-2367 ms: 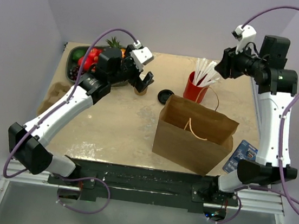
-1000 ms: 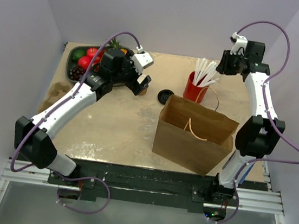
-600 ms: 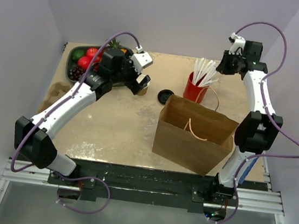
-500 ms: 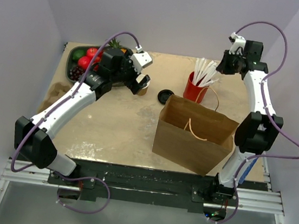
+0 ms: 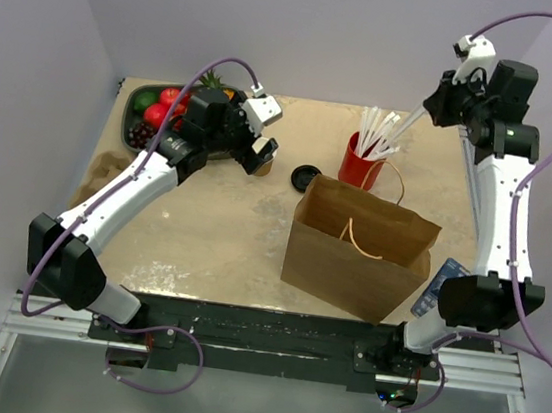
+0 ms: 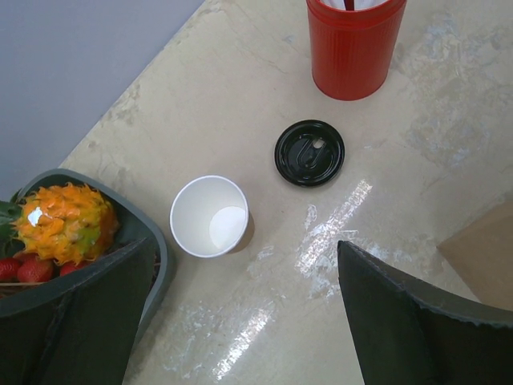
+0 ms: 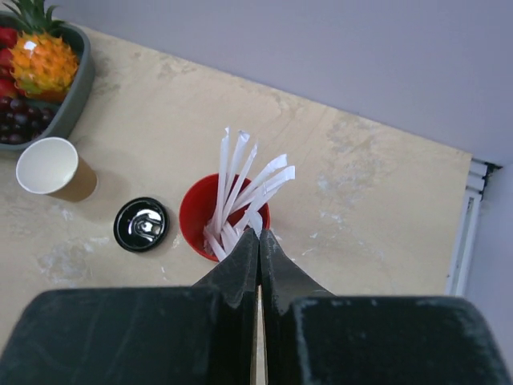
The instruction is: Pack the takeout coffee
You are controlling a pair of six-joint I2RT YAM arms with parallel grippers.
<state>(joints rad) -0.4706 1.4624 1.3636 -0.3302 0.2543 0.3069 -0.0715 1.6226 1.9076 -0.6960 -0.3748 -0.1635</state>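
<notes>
At the far right of the table, the right gripper (image 7: 258, 237) is now riding higher above the red cup (image 6: 353, 48) than a second ago. Its jaws, part open then, are now pressing together at the tips of the straws (image 7: 240, 180). That is pointing to a straw being fetched, not the coffee itself.

The left gripper (image 5: 259, 154), jaws spread wide, is hovering over the cup (image 6: 209, 216), which is standing uncapped just beside the fruit tray (image 6: 156, 265). Its lid (image 6: 309, 152) is lying apart, between cup and red cup (nothing capped, nothing bagged). The bag (image 5: 357, 247) is standing open nearby.

A straw is actually being pinched: it is running from the closed fingers down into the red cup. The bag's floor is hiding from the top view.
</notes>
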